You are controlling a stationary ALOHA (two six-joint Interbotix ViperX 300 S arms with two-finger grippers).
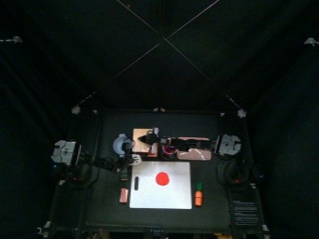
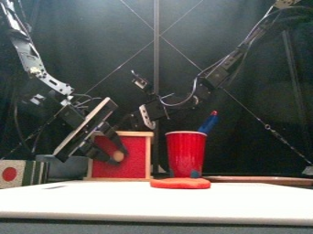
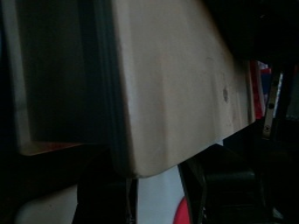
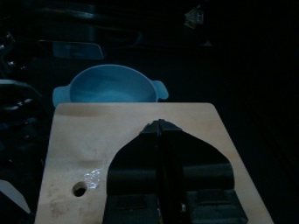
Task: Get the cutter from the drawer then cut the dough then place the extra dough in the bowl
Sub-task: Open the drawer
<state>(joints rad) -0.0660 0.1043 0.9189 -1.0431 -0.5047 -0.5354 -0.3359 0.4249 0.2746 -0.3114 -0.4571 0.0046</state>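
The white cutting board (image 2: 73, 196) lies nearest, flat on the worktop (image 1: 93, 201), with the flat red dough disc (image 2: 181, 183) resting on it, whole and near its middle; in the top view a small reddish toy (image 1: 125, 194) lies just beside the board's left edge. Behind the board on the left, the left tool (image 2: 108, 146) slants down against the red drawer front (image 2: 137, 160) of the pale wooden box (image 4: 105, 149); whether its jaws are wide or narrow cannot be told, since its own wrist view is filled by the box's side. The blue-grey bowl (image 4: 111, 86) sits just beyond the box, at its left in the top view. The right tool (image 4: 158, 127) reaches past the middle to hang over the box's top, its jaws drawn together to a point and gripping nothing. Right of the box stands the red cup (image 2: 186, 153), a blue toy knife (image 2: 210, 121) leaning out of it; a small orange toy (image 1: 199, 197) lies by the board's right edge.
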